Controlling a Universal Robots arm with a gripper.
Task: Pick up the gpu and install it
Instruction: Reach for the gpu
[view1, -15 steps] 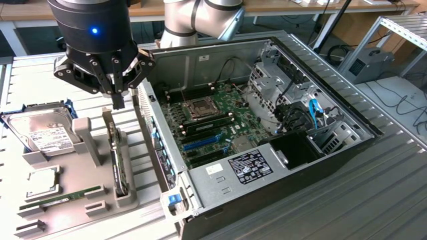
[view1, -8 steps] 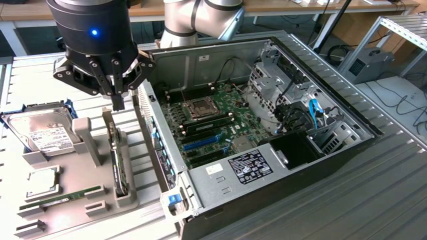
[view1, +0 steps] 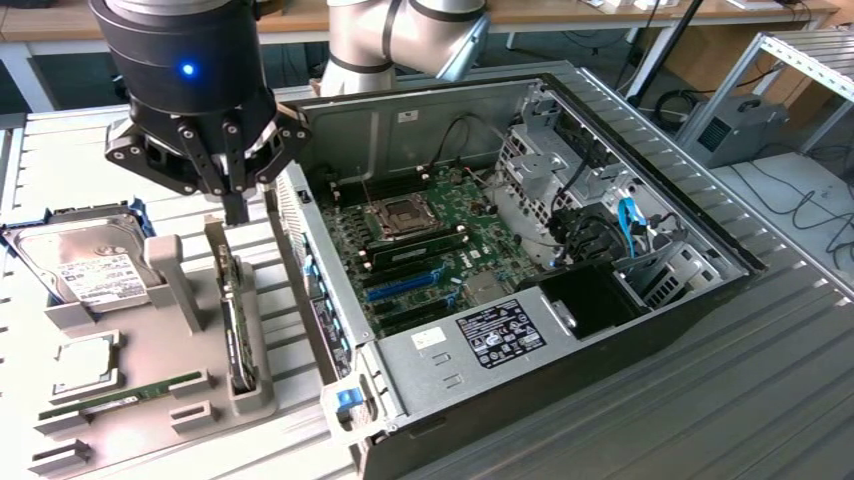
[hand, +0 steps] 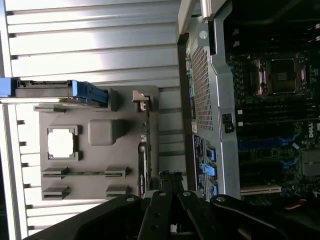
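Observation:
The gpu (view1: 239, 325) stands on edge in a slot of the grey holder tray (view1: 160, 420), to the exterior view's left of the open computer case (view1: 441, 370). In the wrist view the gpu (hand: 143, 155) appears edge-on as a thin dark strip along the tray's side nearest the case. My gripper (view1: 236, 212) hangs just above the card's far end with its fingers pressed together and nothing between them. The wrist view shows the shut fingertips (hand: 170, 176) a little off the card's line, toward the case wall.
The tray also holds a silver hard drive (view1: 91, 268), a CPU (view1: 83, 365) and a green RAM stick (view1: 127, 396). Inside the case lies the motherboard (view1: 434, 235) with blue slots (view1: 400, 288). The case wall (hand: 210, 100) stands close beside the tray.

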